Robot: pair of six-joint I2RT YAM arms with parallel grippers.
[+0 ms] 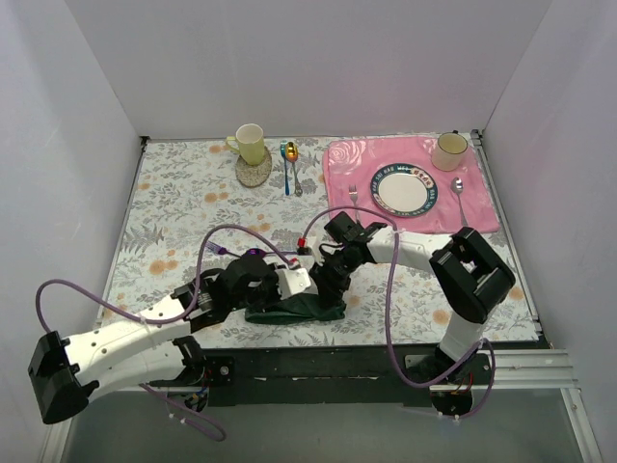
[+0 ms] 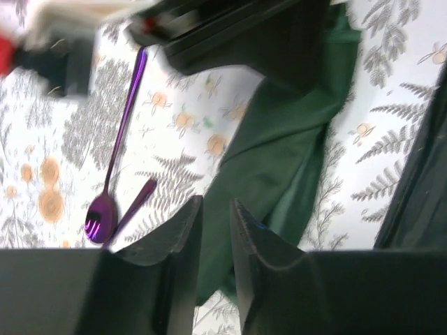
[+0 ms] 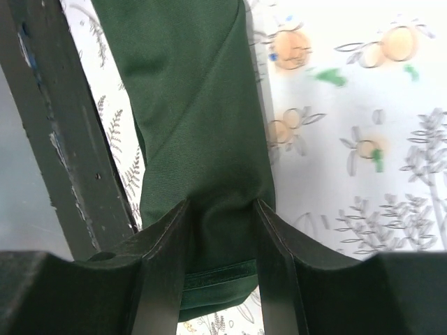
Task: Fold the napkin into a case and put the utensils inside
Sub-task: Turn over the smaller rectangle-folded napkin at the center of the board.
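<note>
At the middle of the near edge the napkin (image 1: 289, 311) lies as a rumpled narrow strip; our right gripper (image 3: 221, 206) is pinched onto one end; our left gripper (image 2: 216, 202) shows only a slit between its fingers, and we cannot tell whether cloth is caught; uneven pulling could undo the fold or sweep the purple spoon (image 2: 103, 213) and fork (image 2: 140, 199) beside it; farther off, the plate (image 1: 403, 191) is bare; the far-edge yellow cup (image 1: 251, 143) and beige mug (image 1: 449, 149) show nothing inside.

Nothing really readable here, tbh. The plate (image 1: 403, 190) has white marks all around its dark rim that could be lettering, but it's way too tiny to make out.
</note>
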